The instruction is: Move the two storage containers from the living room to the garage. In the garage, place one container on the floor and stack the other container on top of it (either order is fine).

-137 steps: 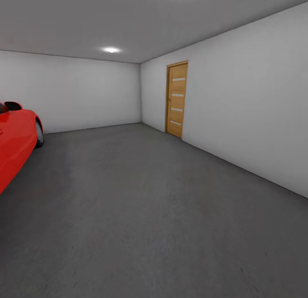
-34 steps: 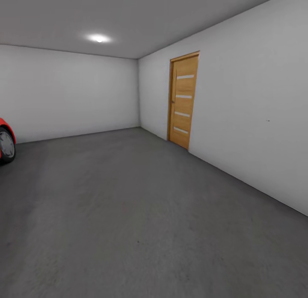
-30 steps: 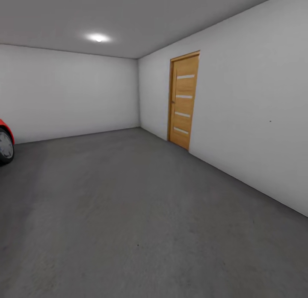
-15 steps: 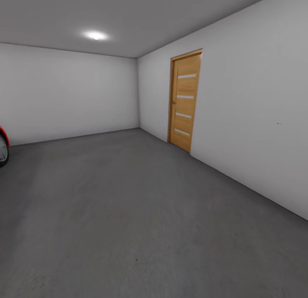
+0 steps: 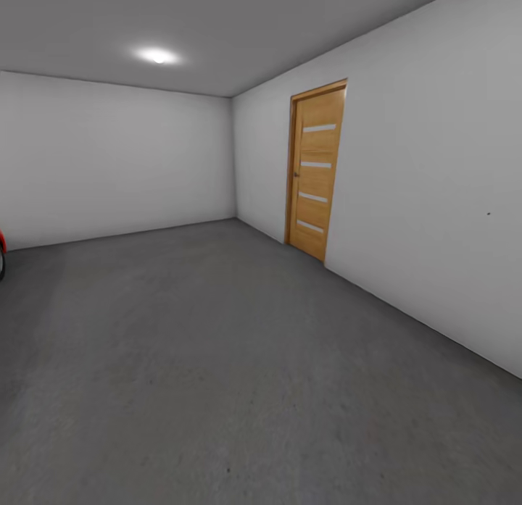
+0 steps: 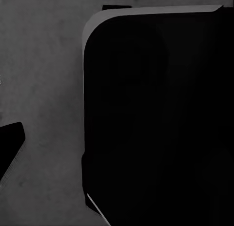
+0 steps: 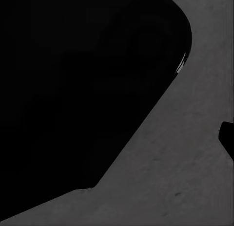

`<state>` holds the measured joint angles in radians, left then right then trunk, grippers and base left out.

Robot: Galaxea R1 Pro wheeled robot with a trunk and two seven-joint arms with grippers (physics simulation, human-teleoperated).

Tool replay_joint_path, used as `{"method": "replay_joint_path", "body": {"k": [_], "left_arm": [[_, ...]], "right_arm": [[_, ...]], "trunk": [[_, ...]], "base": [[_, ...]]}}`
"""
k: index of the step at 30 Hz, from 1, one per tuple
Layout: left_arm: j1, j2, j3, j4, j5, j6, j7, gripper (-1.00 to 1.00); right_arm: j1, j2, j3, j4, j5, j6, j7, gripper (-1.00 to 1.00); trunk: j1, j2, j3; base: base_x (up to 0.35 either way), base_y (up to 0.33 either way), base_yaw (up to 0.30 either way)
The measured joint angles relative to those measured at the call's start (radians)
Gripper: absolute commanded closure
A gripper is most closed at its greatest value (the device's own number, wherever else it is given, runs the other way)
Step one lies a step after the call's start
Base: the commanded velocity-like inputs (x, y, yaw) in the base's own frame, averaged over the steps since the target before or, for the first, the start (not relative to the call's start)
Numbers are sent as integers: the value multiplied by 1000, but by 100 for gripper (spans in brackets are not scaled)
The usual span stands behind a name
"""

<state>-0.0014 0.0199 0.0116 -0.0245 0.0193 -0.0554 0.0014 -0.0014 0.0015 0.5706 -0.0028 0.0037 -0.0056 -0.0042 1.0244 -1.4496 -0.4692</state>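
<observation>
Floor (image 5: 217, 360): concrete-look, dark grey, matt, slightly mottled w/ fine grain; same surface in wrist views (image 6: 44, 80).
Walls (image 5: 435, 201): plain white, smooth, matt, painted look.
Ceiling (image 5: 254, 34): grey-white, smooth, matt.
Door (image 5: 316, 170): light wood w/ visible grain, satin; four pale inset strips, poss. frosted glass.
Black rounded body (image 6: 161, 119): smooth, dark, prob. plastic; faint glossy edge highlight.
</observation>
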Motion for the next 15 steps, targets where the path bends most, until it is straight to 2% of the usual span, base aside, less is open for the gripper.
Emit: {"method": "replay_joint_path", "body": {"k": [15], "left_arm": [[0,0,0,0,0,0,0,-100]], "right_arm": [[0,0,0,0,0,0,0,-100]], "trunk": [[0,0,0]], "base": [[324,0,0]]}}
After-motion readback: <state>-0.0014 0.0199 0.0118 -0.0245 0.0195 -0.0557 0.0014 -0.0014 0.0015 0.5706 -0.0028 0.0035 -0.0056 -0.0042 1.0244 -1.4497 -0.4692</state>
